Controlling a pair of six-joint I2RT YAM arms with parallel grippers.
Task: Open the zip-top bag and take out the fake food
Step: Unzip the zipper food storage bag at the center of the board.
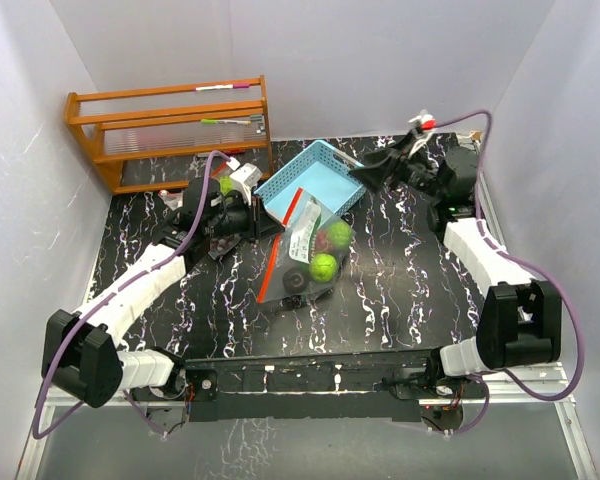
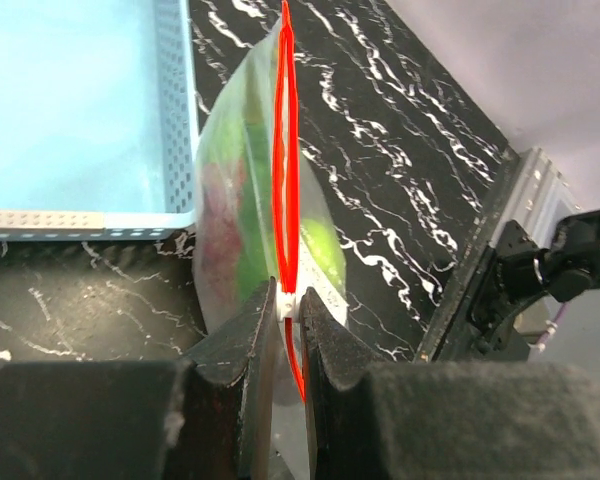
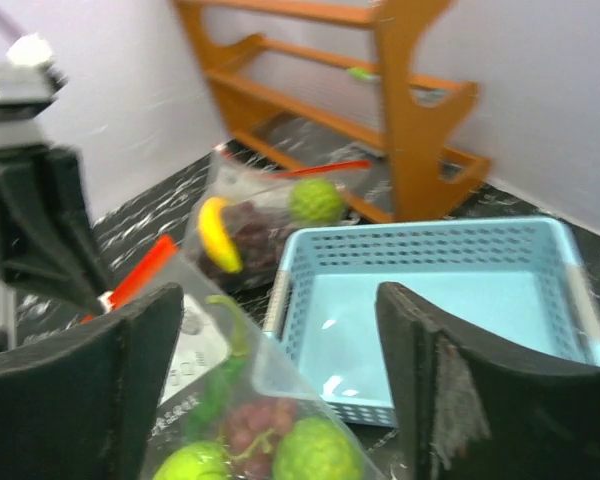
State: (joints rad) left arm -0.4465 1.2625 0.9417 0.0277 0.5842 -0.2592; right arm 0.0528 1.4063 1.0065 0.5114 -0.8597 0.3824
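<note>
Zip-top bag [image 1: 302, 250] hangs from the left gripper, just on the near side of the light-blue basket [image 1: 320, 185].
- Left gripper [image 2: 288, 325]: off the basket's near-left corner, fingers pressed together partway along the bag's red zip strip [image 2: 283, 180].
- Right gripper [image 3: 280, 300]: just off the basket's right side, fingers spread wide, holding nothing.
- Fake food, all inside the bag: lime-green balls [image 1: 323, 266], dark purple grapes [image 3: 248, 425], a long green vegetable [image 3: 215, 395], a dark round piece [image 1: 296, 282].
- A second bag [image 3: 270, 215] with a banana [image 3: 214, 235] sits left of the basket, toward the wooden rack [image 1: 170, 125].

Progress, my reading: the strip looks parted beside the left gripper's fingers but nothing is out, so only the opening has begun. Emptying the bag remains.
</note>
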